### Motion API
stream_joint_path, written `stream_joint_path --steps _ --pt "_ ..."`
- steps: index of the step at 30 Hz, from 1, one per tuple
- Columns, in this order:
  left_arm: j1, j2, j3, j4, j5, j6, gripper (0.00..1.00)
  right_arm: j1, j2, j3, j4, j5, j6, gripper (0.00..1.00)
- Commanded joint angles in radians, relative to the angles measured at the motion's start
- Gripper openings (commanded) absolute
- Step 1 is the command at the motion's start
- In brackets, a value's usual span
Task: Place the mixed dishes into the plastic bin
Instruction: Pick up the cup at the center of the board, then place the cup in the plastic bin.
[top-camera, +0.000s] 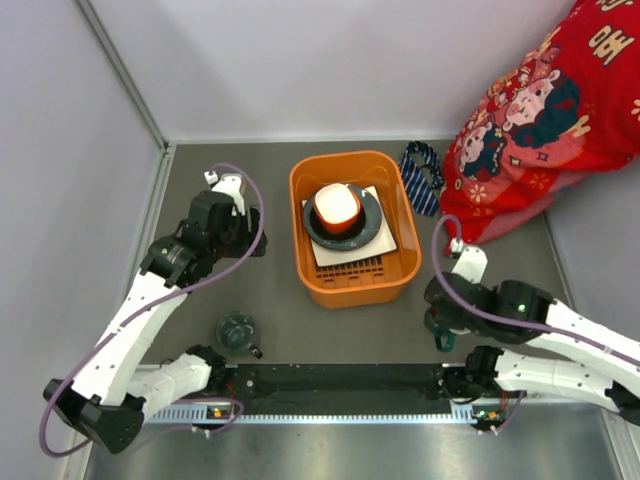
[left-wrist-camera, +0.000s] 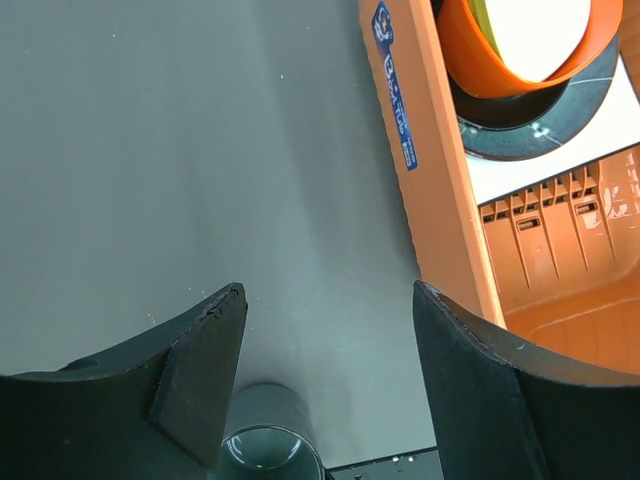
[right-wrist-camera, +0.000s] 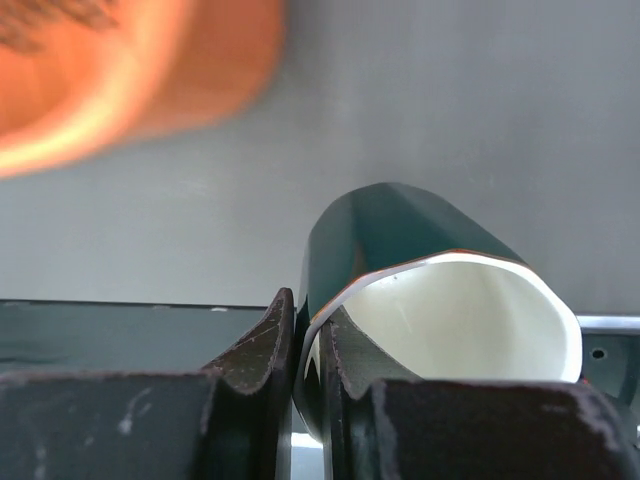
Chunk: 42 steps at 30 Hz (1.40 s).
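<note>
The dark teal cup (right-wrist-camera: 400, 230), white inside, sits right at my right gripper (right-wrist-camera: 308, 306). Its wall is caught between my two fingers, one against the dark outside and one just inside the rim, so these jaws are pressed together on the cup's edge. The mouth of the cup faces my right wrist camera and its body points away from me. I cannot tell whether it touches the table (top-camera: 270, 300) below it. From above, this hand is off the near right corner of the orange plastic bin (top-camera: 350, 293), apart from it and close to the near edge of the table.

Inside the bin the white square plate (top-camera: 385, 245) lies on the slotted bottom. The round blue-grey plate (top-camera: 368, 225) lies on top of it, and the orange bowl (top-camera: 336, 208), white inside, sits on that plate.

My left gripper (left-wrist-camera: 328, 290) hangs over bare table just left of the bin's left wall, its fingers spread wide with nothing between them. A small grey-teal cup (top-camera: 237, 330) stands upright on the table to the near left of the bin, well apart from it and close to my left arm's base.

Beyond the bin's far right corner lies a striped blue necktie (top-camera: 420, 178), touching a red patterned cloth (top-camera: 540, 110).
</note>
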Motion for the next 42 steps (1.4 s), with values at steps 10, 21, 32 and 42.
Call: stream_joint_path --steps 10,21,32,42 --pt "0.001 -0.035 -0.05 0.046 -0.033 -0.024 0.73 0.014 0.235 0.595 0.108 0.173 -0.385 0.0" --pt "0.001 -0.076 -0.064 0.04 -0.036 -0.031 0.73 -0.188 0.562 0.895 0.295 -0.142 -0.675 0.0" --pt "0.001 -0.075 -0.062 0.043 -0.028 -0.021 0.73 -0.291 0.783 0.968 0.196 -0.131 -0.637 0.0" --pt "0.001 -0.07 -0.081 0.064 -0.028 -0.019 0.74 -0.293 0.759 0.766 0.194 -0.083 -0.517 0.0"
